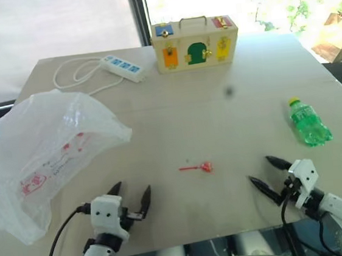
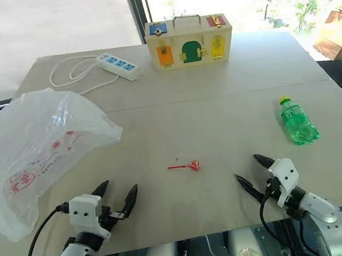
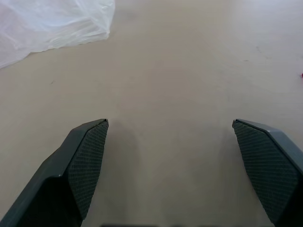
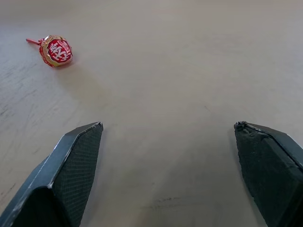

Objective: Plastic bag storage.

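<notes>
Up close, right wrist view catches a lollipop [image 4: 56,50]; bag [image 1: 42,155] lies just left of the left gripper [image 1: 131,199]. Both grippers, right [image 1: 266,172] too, spread wide, empty.

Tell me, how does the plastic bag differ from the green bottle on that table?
The plastic bag is crinkly, translucent white with red print, and sprawls over the table's left edge; the green bottle is far smaller, firm, clear green with a yellow cap, lying on its side at the right. Both rest on the table, untouched.
</notes>
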`<act>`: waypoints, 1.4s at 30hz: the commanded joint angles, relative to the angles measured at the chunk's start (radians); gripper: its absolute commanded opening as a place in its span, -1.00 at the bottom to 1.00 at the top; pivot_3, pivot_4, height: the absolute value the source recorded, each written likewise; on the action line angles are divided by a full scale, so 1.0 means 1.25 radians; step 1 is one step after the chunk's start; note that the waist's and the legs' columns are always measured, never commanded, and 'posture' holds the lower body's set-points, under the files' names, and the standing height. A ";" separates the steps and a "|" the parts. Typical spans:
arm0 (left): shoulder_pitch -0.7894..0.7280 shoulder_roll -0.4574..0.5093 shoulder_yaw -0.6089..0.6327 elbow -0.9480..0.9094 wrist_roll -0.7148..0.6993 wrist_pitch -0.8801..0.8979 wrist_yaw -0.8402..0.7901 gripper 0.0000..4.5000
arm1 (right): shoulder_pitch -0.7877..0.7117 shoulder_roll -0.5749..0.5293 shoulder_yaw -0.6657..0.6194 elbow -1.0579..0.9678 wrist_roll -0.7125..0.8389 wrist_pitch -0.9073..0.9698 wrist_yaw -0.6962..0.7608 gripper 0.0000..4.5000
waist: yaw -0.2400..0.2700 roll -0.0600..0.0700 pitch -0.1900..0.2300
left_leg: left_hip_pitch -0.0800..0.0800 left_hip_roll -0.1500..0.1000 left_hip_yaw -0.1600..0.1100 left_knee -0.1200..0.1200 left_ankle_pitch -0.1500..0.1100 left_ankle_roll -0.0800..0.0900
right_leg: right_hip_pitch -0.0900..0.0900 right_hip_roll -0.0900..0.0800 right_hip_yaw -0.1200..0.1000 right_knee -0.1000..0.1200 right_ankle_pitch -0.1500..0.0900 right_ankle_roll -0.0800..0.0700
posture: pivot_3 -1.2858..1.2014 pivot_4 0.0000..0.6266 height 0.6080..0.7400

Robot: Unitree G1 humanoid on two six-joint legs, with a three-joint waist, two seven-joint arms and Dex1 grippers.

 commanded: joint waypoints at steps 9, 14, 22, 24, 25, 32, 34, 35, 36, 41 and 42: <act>0.237 -0.256 -0.019 -0.215 0.126 -0.121 0.247 0.98 | -0.270 -0.014 0.065 0.191 0.000 0.006 0.147 1.00 | -0.002 -0.012 0.008 | 0.000 0.000 0.000 0.001 0.000 0.000 | 0.000 0.000 0.000 0.000 0.000 0.000 | 0.03 -0.52 0.87; 0.355 -0.377 0.016 -0.245 0.164 -0.204 0.379 0.98 | -0.424 0.002 0.106 0.345 -0.010 -0.003 0.243 1.00 | -0.003 -0.012 0.011 | -0.001 0.000 0.000 0.002 0.001 0.002 | 0.000 0.001 0.000 0.001 0.000 0.000 | 0.03 -0.52 0.87; 0.335 -0.360 0.147 -0.210 0.065 -0.207 0.498 0.98 | -0.519 0.067 0.139 0.452 -0.016 -0.020 0.306 1.00 | -0.006 -0.014 0.012 | -0.002 0.000 -0.001 0.002 0.002 0.004 | 0.000 0.002 0.000 0.001 0.000 0.000 | 0.03 -0.52 0.87; 0.339 -0.364 0.163 -0.200 0.039 -0.216 0.513 0.98 | -0.516 0.071 0.137 0.443 -0.003 -0.017 0.326 1.00 | -0.007 -0.014 0.012 | -0.002 0.000 -0.001 0.002 0.002 0.004 | 0.000 0.002 0.000 0.001 0.000 0.000 | 0.03 -0.52 0.87; 0.340 -0.368 0.172 -0.194 0.022 -0.221 0.520 0.98 | -0.511 0.071 0.137 0.435 0.005 -0.013 0.342 1.00 | -0.007 -0.014 0.012 | -0.002 0.000 -0.001 0.002 0.002 0.004 | 0.000 0.002 0.000 0.001 0.000 0.000 | 0.03 -0.52 0.87; 0.287 -0.316 0.260 -0.123 -0.065 -0.213 0.534 0.98 | -0.511 0.050 0.127 0.362 0.076 0.031 0.458 1.00 | -0.005 -0.013 0.013 | -0.002 0.000 -0.001 0.003 0.002 0.004 | 0.000 0.001 0.000 0.001 0.000 0.000 | 0.03 -0.52 0.87; 0.266 -0.299 0.283 -0.101 -0.083 -0.210 0.524 0.98 | -0.522 0.034 0.120 0.345 0.095 0.050 0.494 1.00 | -0.004 -0.013 0.013 | -0.002 0.000 -0.001 0.003 0.002 0.004 | 0.000 0.001 0.000 0.001 0.000 0.000 | 0.03 -0.52 0.87; 0.248 -0.285 0.292 -0.090 -0.092 -0.200 0.517 0.98 | -0.531 0.020 0.118 0.338 0.103 0.054 0.521 1.00 | -0.004 -0.013 0.013 | -0.002 0.000 -0.001 0.003 0.002 0.004 | 0.000 0.001 0.000 0.001 0.000 0.000 | 0.03 -0.52 0.87; 0.233 -0.273 0.303 -0.080 -0.098 -0.191 0.512 0.98 | -0.538 0.007 0.118 0.328 0.112 0.056 0.549 1.00 | -0.004 -0.012 0.013 | -0.002 0.000 -0.001 0.003 0.002 0.004 | 0.000 0.001 0.000 0.001 0.000 0.000 | 0.03 -0.52 0.87; 0.183 -0.246 0.339 -0.055 -0.125 -0.152 0.488 0.98 | -0.549 -0.018 0.137 0.298 0.114 0.026 0.627 1.00 | -0.003 -0.013 0.013 | -0.002 0.000 -0.001 0.003 0.002 0.004 | 0.000 0.002 -0.001 0.002 0.000 0.000 | 0.03 -0.52 0.87; 0.176 -0.246 0.344 -0.053 -0.125 -0.146 0.484 0.98 | -0.549 -0.018 0.139 0.300 0.109 0.018 0.631 1.00 | -0.003 -0.013 0.013 | -0.002 0.000 -0.001 0.003 0.002 0.004 | 0.000 0.002 -0.001 0.002 0.000 0.000 | 0.03 -0.52 0.87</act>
